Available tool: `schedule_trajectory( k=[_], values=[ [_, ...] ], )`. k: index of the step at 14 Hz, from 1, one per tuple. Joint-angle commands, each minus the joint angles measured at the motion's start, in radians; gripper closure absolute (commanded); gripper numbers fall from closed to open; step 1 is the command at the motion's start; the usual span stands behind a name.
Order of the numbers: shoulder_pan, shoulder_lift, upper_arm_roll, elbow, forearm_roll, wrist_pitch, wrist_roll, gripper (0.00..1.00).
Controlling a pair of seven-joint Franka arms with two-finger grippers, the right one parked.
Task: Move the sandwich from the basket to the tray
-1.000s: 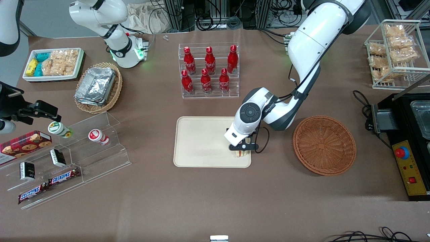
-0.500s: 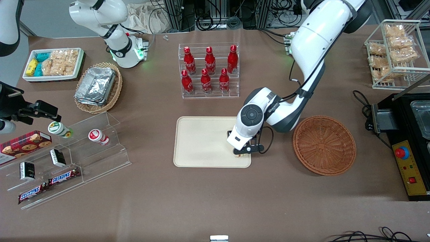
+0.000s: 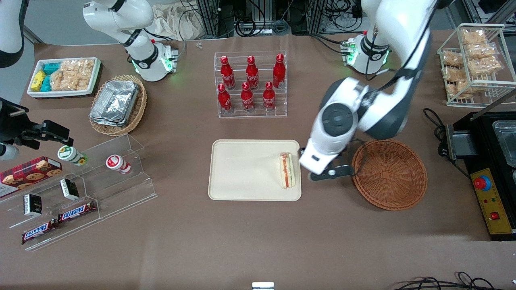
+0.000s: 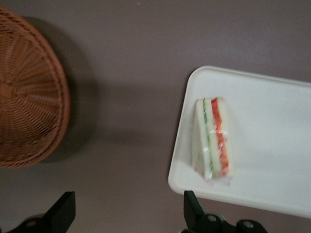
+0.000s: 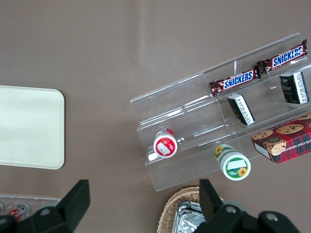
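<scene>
The sandwich [image 3: 287, 170] [image 4: 214, 138] lies on the cream tray [image 3: 246, 169] [image 4: 272, 145], near the tray's end that faces the working arm, its orange-red and green layers facing up. The reddish-brown basket [image 3: 389, 174] [image 4: 29, 97] stands beside the tray, toward the working arm's end of the table, with nothing in it. My left gripper [image 3: 328, 173] [image 4: 127, 213] hangs open above the bare table between tray and basket, holding nothing. Its black fingers [image 4: 192, 209] are spread wide apart and clear of the sandwich.
A clear rack of red bottles [image 3: 250, 84] stands farther from the front camera than the tray. Toward the parked arm's end are an acrylic snack shelf [image 3: 80, 189], a tan basket of foil containers [image 3: 117, 104] and a white snack tray [image 3: 64, 76]. A black machine [image 3: 492, 169] sits beside the basket.
The gripper has let go of the sandwich, which now lies free on the tray. It has risen and moved off the tray toward the basket.
</scene>
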State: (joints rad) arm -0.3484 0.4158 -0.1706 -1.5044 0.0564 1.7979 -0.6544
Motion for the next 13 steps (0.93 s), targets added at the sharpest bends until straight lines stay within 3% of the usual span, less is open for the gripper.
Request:
schedule_trajectory(
  k=[1,6,11,13],
  values=[
    [-0.004,-0.095,0.095,-0.043,-0.076,-0.034,0.117,0.0],
    [-0.001,-0.155,0.166,-0.059,-0.079,-0.101,0.27,0.0],
    [0.0,-0.354,0.331,-0.264,-0.107,-0.097,0.589,0.0],
    [0.002,-0.377,0.37,-0.298,-0.104,-0.103,0.689,0.0]
  ],
)
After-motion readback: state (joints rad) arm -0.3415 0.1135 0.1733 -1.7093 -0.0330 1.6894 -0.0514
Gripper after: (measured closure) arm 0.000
